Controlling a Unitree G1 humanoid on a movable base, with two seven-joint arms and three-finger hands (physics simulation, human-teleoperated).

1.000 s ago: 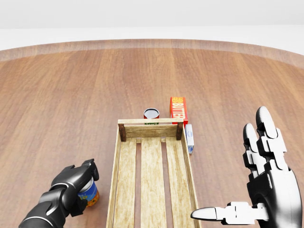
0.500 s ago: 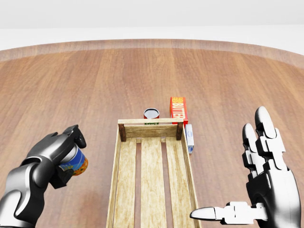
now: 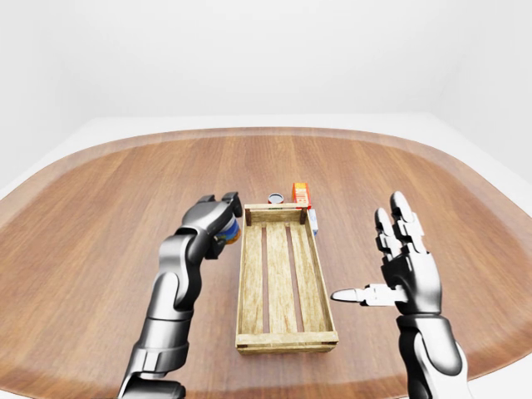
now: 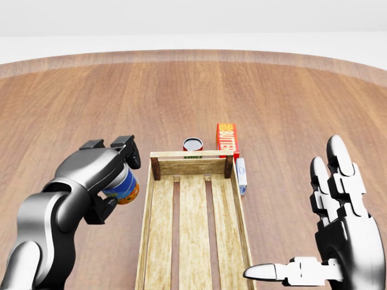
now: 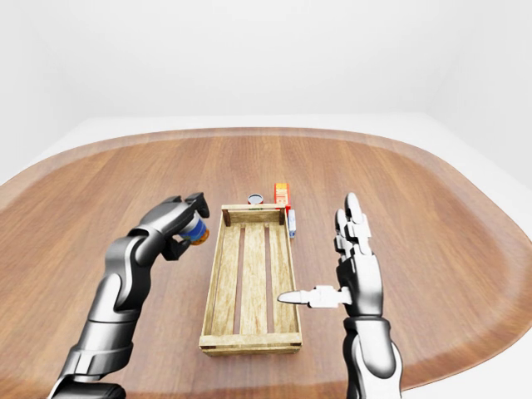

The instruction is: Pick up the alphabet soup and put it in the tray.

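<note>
Head view: the left hand (image 4: 100, 172) is seen clenched round the alphabet soup can (image 4: 123, 187), of which only the blue and orange lower part shows beneath the dark fingers (image 4: 129, 151). The can is held tilted and clear of the wooden worktop (image 4: 72, 109), just to the left of the tray (image 4: 149, 205) and near its upper left corner; it is not inside the tray. The tray is a long slatted wooden crate running from the middle of the view down to the bottom edge, and its slats are bare.

Just above the tray's top wall a second can (image 4: 193, 144) with a red side is stood upright. Beside it, to the right, a red and orange butter box (image 4: 227, 139) is set, and below that a small white and blue carton (image 4: 241, 174) lies along the tray's right wall, close beside it.

The right hand (image 4: 335, 229) is held released at the lower right, fingers spread upward and the thumb pointed left toward the tray's right wall, with nothing grasped.
</note>
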